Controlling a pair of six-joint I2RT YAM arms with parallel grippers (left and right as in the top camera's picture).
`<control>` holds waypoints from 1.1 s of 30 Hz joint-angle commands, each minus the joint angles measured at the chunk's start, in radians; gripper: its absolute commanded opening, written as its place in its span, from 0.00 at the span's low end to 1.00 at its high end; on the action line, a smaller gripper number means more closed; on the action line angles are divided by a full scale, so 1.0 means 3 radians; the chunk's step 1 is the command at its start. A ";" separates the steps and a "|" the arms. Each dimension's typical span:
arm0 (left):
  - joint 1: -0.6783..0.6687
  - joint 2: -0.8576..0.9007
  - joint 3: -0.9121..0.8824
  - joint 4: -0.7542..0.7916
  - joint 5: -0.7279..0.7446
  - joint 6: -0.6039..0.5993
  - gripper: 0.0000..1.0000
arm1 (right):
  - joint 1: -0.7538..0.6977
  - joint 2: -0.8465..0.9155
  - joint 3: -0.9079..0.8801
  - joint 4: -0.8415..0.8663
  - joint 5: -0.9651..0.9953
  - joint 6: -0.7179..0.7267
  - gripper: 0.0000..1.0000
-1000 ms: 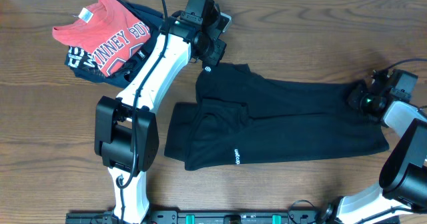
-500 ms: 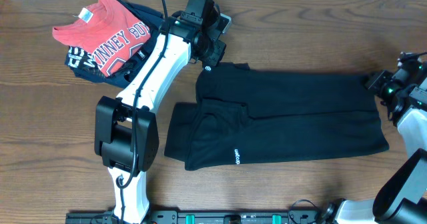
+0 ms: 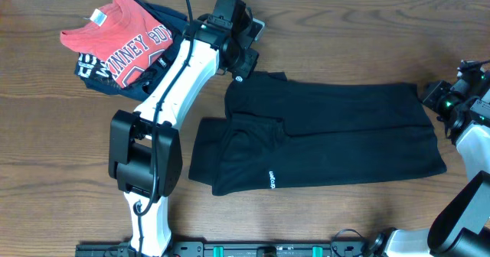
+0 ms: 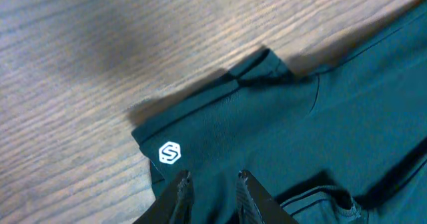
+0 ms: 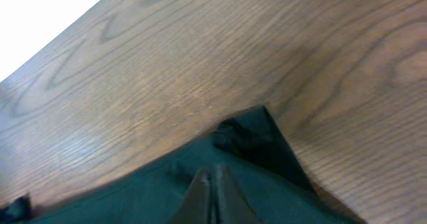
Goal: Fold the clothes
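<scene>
The right claw [image 5: 212,176] is pressed together, empty above the shirt [image 3: 344,135], whose corner pokes out just ahead of its tips. The left claw [image 4: 211,179] stands narrowly apart over the shirt, with the logo [image 4: 170,153] just ahead-left.

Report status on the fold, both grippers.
Left gripper at logo corner of shirt, grip unclear. Right gripper shut, empty, above far corner. Lying flat, partly folded. Red tee pile apart, not in the way.
</scene>
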 commanded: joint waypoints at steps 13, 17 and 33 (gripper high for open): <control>0.0018 0.0487 -0.0095 0.0552 -0.0022 0.0019 0.64 | -0.0010 0.0228 0.0032 -0.0107 -0.0058 0.0118 0.33; 0.0020 0.0685 -0.0095 0.0778 -0.0022 0.0019 0.66 | -0.0010 0.0228 0.0032 -0.0207 -0.0120 0.0117 0.33; 0.0020 0.0867 -0.0006 0.1015 -0.0022 0.0020 0.06 | -0.0010 0.0228 0.0032 -0.0298 -0.0118 0.0117 0.30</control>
